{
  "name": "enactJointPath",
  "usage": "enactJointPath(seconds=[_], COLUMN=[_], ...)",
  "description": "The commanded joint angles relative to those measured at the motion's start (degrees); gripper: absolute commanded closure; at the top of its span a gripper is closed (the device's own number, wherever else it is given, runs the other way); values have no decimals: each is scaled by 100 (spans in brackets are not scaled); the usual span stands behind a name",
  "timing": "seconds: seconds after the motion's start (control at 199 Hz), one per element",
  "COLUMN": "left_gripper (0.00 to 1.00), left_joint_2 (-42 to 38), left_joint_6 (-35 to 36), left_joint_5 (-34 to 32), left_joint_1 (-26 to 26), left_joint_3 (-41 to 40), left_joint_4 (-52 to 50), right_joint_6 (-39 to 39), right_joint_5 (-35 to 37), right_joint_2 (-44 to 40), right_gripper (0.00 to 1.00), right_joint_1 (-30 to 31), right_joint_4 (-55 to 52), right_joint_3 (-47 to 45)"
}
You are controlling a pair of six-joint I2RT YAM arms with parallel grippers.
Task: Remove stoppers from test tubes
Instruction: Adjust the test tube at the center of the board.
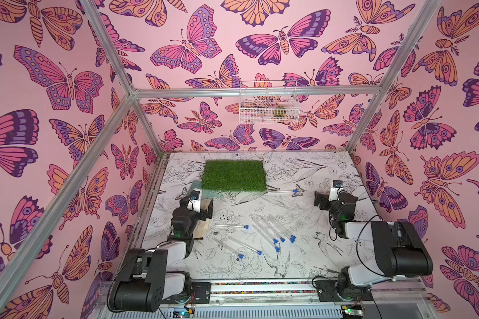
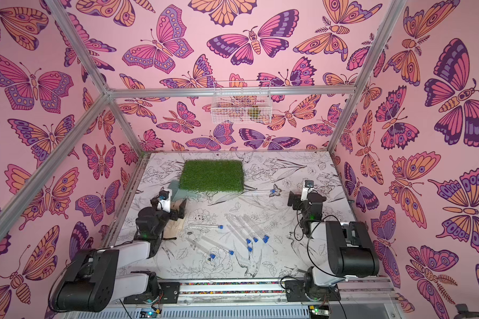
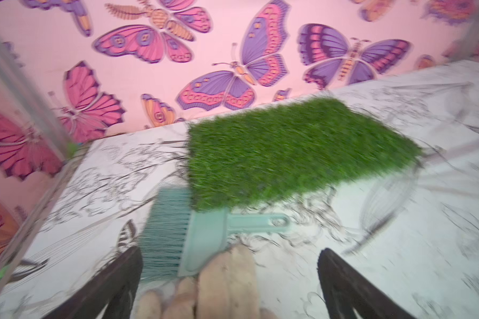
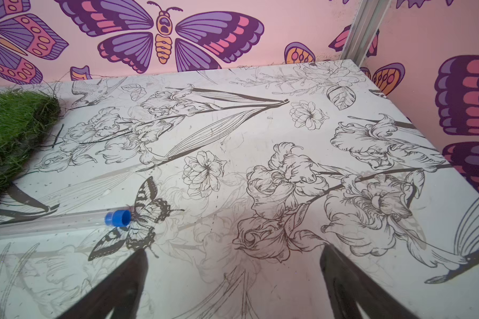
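Left fingers [image 3: 114, 284] parted, brush [image 3: 199, 237] beyond, right-wrist stopper [image 4: 118, 218]

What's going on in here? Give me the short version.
Two robot arms are set to pull stoppers out of test tubes, but nothing is in hand yet. The left gripper and right gripper both have jaws wide open and empty. Nine tubes lie on the table, every blue stopper still in; eight mid-table, one beside the grass mat.
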Motion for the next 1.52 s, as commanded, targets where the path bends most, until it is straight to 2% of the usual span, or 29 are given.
enactJointPath(seconds=[0.0, 0.176, 0.291, 0.341, 0.422, 0.467, 0.502, 0.557, 0.597, 0.638, 0.693, 0.723, 0.773, 0.823, 0.949, 1.145, 1.22, 1.335, 1.396, 1.511], left_gripper=[0, 0, 0, 0, 0, 0, 0, 0, 0, 0, 0, 0, 0, 0, 0, 0, 0, 0, 0, 0], left_joint_2=[611, 659, 511, 369, -90, -508, -725, -930, -811, -736, -892, -959, -1014, -1052, -1360, -1918, -2191, -2544, -2625, -2652], left_joint_6=[1271, 1891, 2917, 3168, 3995, 3928, 4092, 4903, 5268, 5084, 4658, 4290, 3286, 2523, 1133, 132, -247, -1235, -1227, -617], left_joint_5=[1728, 2395, 3309, 3390, 3759, 3727, 3832, 4151, 4338, 4393, 4150, 4059, 3811, 3392, 1920, 94, -497, -1322, -1585, -1858], left_joint_1=[-182, -275, -341, -431, -525, -517, -509, -484, -466, -447, -434, -382, -218, -90, 35, 126, 125, 121, 121, 117], left_joint_3=[-862, -1061, -1199, -1191, -1105, -948, -571, 93, 305, 251, 107, -59, -381, -585, -810, -1184, -1232, -1246, -1245, -1155], left_joint_4=[1572, 1633, 1029, 663, -575, -1142, -2219, -4221, -4758, -4468, -4036, -3558, -2355, -1415, -543, -82, -208, -523, -547, -145], right_joint_6=[27, 17, 11, 14, 18, 14, 18, 18, 10, 8, 14, 14, 16, 20, 23, 27, 22, 22, 22, 27], right_joint_5=[58, 49, 49, 49, 49, 49, 49, 54, 49, 49, 49, 49, 49, 49, 50, 49, 49, 49, 49, 49], right_joint_2=[-20, -41, -41, -41, -41, -39, -41, -41, -41, -41, -41, -41, -41, -41, -41, -41, -41, -42, -41, -41], right_gripper=[1, 1, 1, 1, 1, 1, 1, 1, 1, 1, 1, 1, 1, 1, 1, 1, 1, 1, 1, 1], right_joint_1=[46, 42, 43, 42, 44, 44, 47, 47, 48, 48, 48, 48, 47, 49, 48, 48, 49, 41, 44, 48], right_joint_4=[-73, -24, -26, -25, -25, -25, -25, -25, -25, -22, -25, -25, -25, -24, -25, -25, -26, -25, -25, -25], right_joint_3=[84, 44, 44, 48, 44, 46, 52, 44, 44, 44, 44, 44, 44, 44, 44, 44, 44, 44, 44, 44])
